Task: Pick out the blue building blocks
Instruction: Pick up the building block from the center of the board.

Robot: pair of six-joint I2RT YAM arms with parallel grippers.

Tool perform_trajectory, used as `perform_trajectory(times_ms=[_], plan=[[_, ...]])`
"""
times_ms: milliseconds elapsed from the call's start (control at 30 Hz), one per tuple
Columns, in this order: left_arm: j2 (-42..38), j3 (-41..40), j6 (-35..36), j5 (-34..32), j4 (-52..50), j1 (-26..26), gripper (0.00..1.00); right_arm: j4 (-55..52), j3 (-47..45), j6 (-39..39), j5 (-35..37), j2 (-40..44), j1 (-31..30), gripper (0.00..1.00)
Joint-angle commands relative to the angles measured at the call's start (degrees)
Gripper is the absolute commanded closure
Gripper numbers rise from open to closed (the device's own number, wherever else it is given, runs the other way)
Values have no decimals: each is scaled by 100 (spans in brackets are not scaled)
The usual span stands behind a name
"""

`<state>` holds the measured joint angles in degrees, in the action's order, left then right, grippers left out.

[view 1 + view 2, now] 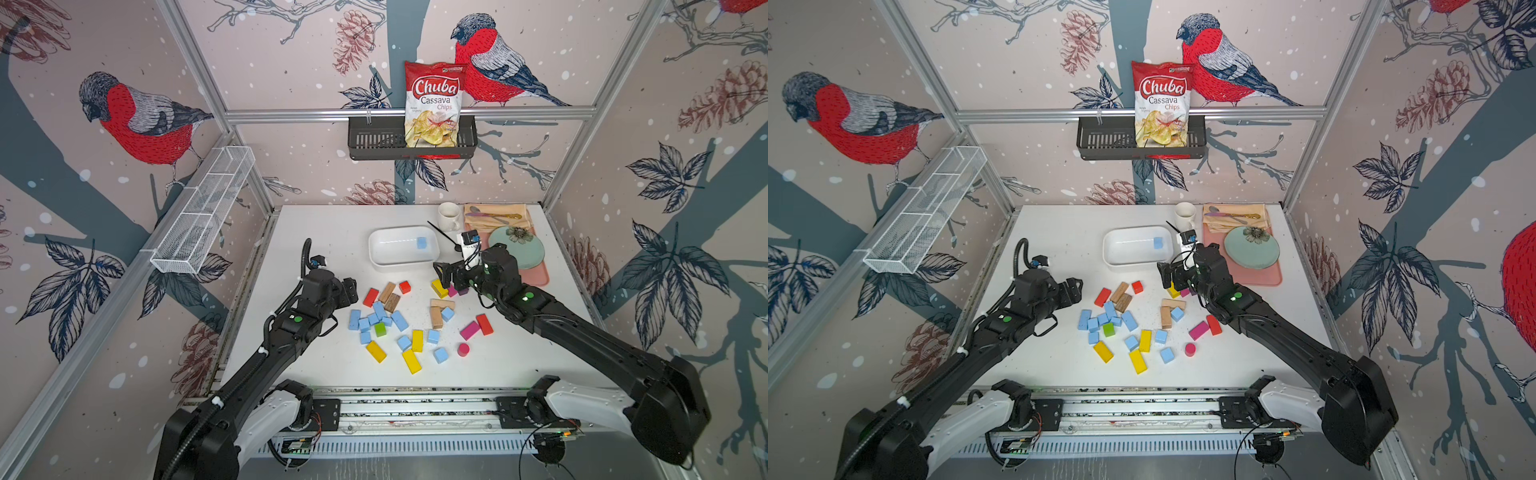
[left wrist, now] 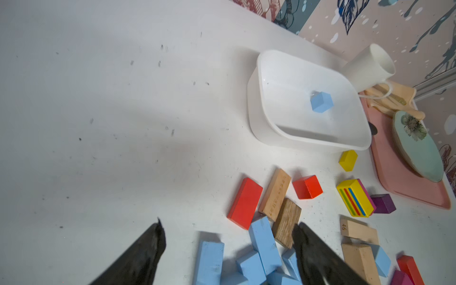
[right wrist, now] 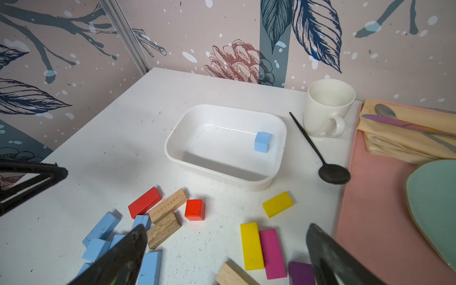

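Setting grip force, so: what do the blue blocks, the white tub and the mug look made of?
Blue blocks: likely painted wood, matte; no glare, shaped like the bare wooden blocks beside them. White tub: probably plastic, glossy; bright streak on its floor, rounded corners. Mug: apparently glazed ceramic; smooth thick wall.

White mug (image 3: 325, 108) beside black spoon (image 3: 333, 174); teal plate (image 3: 434, 209) on pink tray (image 3: 370, 222).

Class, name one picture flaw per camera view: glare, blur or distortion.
Both top views: wide-angle distortion makes the frame posts lean outward. Right wrist view: a glare streak crosses the floor of the white tub; the right gripper is blurred. Left wrist view: the left gripper is blurred, out of focus.
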<state>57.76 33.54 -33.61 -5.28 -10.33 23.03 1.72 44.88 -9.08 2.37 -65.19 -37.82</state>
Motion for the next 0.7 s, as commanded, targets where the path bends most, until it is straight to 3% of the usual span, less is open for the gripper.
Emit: perform_trajectory(times_ms=[0,300,667], plan=[[302,45,-607,-478,-131,222,17,444,-206,72,-48,214,29,0],[1216,56,-1315,-815,102,897,26,618,-561,-20,-86,315,56,0],[1779,309,-2241,-1445,-722,1619,37,672,-675,-52,-50,256,56,0]])
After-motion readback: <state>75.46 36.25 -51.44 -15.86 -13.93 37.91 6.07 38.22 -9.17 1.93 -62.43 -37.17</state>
